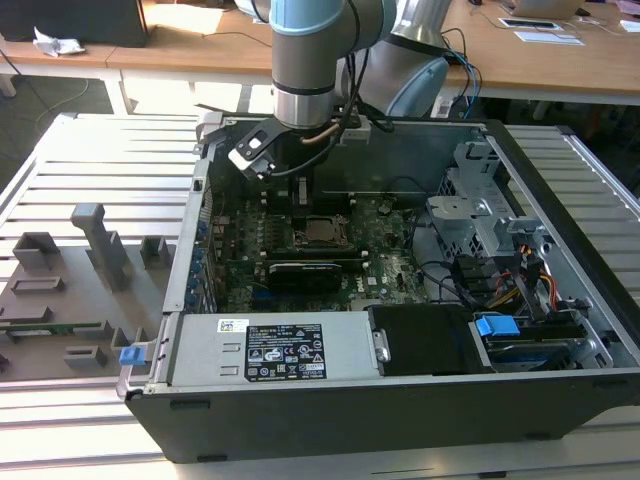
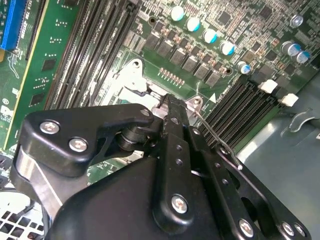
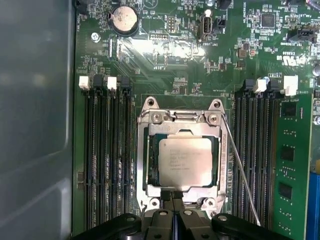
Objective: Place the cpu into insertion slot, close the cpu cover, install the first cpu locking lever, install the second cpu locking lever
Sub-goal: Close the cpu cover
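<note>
Chip point(image 3: 185, 162): lies flat in its socket on the green board, dull metal top up. In the exterior view the chip point(image 1: 322, 232) sits near the middle of the open computer case point(image 1: 400, 420).
Cover point(image 3: 144, 165): silvery frame lying down flat around the chip, whose top shows through the square window.
Gripper point(image 3: 175, 196): fingers pressed together, tips at the cover's edge just beside the chip. In the second wrist view the gripper point(image 2: 169, 102) meets the socket's metal rim. In the exterior view the gripper point(image 1: 303, 205) hangs straight down just beside the chip.
Lever point(image 3: 240, 170): thin wire rod starting at a cover corner beside the chip and slanting away from the chip over the memory slots point(image 3: 252, 160).
Battery point(image 3: 123, 20): round, well apart from the chip, on the side away from the gripper.
Bench point(image 1: 110, 160): slatted metal, carrying the case that holds the chip.
</note>
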Robot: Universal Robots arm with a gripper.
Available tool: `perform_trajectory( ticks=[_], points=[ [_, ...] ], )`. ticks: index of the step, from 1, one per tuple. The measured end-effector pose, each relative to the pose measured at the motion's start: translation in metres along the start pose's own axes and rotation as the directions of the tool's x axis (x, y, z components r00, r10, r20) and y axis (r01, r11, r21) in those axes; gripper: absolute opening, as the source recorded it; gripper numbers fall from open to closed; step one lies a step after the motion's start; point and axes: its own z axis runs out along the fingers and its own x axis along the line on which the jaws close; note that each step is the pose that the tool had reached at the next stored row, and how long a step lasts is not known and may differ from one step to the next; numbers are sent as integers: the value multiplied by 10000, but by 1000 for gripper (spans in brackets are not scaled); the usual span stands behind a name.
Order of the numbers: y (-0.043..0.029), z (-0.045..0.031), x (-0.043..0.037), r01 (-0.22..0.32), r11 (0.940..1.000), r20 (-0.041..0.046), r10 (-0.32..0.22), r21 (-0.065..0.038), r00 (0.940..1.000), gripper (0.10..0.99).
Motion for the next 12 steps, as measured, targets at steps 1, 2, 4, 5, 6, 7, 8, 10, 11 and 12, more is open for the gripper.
perform_trajectory(
  ticks=[1, 2, 4, 5, 6, 7, 8, 10, 11, 12],
  points=[
    [12, 0, 0, 0, 10000, -4, 0, 2, 10000, 106],
    [22, -1, 0, -1, 10000, -7, 1, 5, 10000, 106],
    [45, -2, -1, 0, 10000, -19, 0, 12, 10000, 106],
    [57, -3, -2, 0, 10000, -29, 0, 14, 10000, 106],
    [68, -4, -2, 1, 10000, -42, -1, 18, 10000, 106],
    [86, -6, -1, 1, 10000, -64, -1, 23, 10000, 106],
    [104, -8, -2, 3, 10000, -83, -3, 31, 10000, 106],
    [187, -7, -3, 5, 10000, -168, -3, 74, 9999, 106],
    [214, -7, -4, 6, 10000, -185, -4, 88, 9998, 106],
    [250, -8, -4, 6, 9999, -198, -3, 110, 9998, 106]
  ],
)
